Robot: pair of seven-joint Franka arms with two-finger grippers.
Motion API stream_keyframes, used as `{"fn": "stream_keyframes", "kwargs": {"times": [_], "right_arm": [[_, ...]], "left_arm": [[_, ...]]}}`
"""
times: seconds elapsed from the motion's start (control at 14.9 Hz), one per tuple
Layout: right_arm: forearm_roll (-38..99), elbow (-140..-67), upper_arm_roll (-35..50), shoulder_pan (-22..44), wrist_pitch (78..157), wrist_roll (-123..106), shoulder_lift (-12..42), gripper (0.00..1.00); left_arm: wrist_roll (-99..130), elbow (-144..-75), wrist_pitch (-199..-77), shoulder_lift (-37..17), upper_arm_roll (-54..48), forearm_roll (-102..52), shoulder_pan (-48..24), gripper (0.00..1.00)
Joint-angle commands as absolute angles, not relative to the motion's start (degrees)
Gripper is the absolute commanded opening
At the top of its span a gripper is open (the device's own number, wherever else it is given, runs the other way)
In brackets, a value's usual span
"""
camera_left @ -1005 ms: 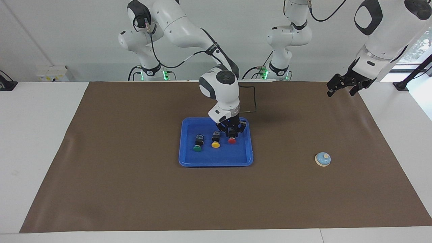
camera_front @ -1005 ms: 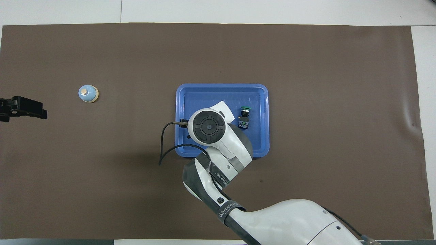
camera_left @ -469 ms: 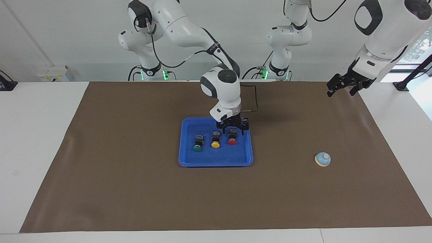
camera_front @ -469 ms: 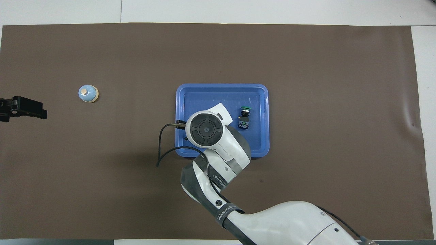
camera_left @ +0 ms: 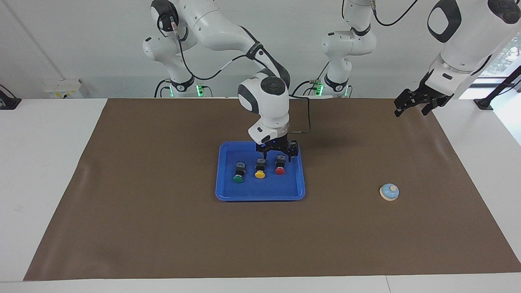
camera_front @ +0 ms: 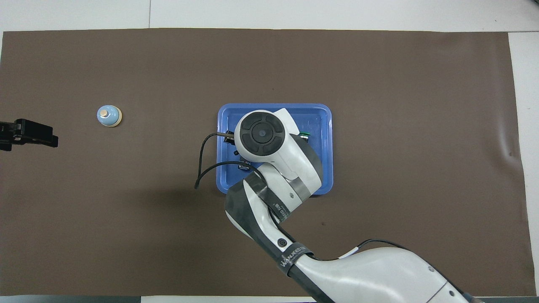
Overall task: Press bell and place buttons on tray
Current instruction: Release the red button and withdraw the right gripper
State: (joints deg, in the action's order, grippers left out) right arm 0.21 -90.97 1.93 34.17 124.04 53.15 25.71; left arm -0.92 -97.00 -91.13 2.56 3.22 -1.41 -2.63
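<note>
The blue tray point(camera_left: 260, 198) lies at the middle of the brown mat. Three buttons lie in it in a row: green point(camera_left: 238, 178), yellow point(camera_left: 259, 174) and red point(camera_left: 279, 171). My right gripper point(camera_left: 276, 154) hangs open just over the red button's body, clear of it. In the overhead view the right wrist covers most of the tray point(camera_front: 324, 126); only the green button's cap point(camera_front: 304, 134) and part of the red button's body peek out. The bell point(camera_left: 389, 192) point(camera_front: 109, 115) stands on the mat toward the left arm's end. My left gripper point(camera_left: 411, 108) point(camera_front: 25, 134) waits open in the air over the mat's edge.
A brown mat point(camera_left: 163, 228) covers the white table. A black cable point(camera_left: 306, 118) loops from the right wrist over the mat beside the tray.
My right gripper has let go of the red button and risen off it, leaving it in the tray beside the yellow one. The left arm has not moved.
</note>
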Motion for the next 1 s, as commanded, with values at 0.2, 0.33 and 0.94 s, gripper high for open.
{"fn": "stream_keyframes", "kwargs": {"times": [0.2,0.33,0.94], "right_arm": [[0.3,-91.1,2.6,23.0,110.9,45.4,15.7,1.00],[0.3,-91.0,2.6,19.9,108.1,39.9,13.9,1.00],[0.2,-91.0,2.4,5.9,96.4,10.0,7.5,1.00]], "left_arm": [[-0.8,-96.7,-90.4,2.9,3.3,-1.5,-2.6,1.00],[-0.7,-96.7,-90.4,2.9,3.3,-1.5,-2.6,1.00],[-1.0,-96.8,-93.8,2.7,3.2,-1.5,-3.4,0.78]]}}
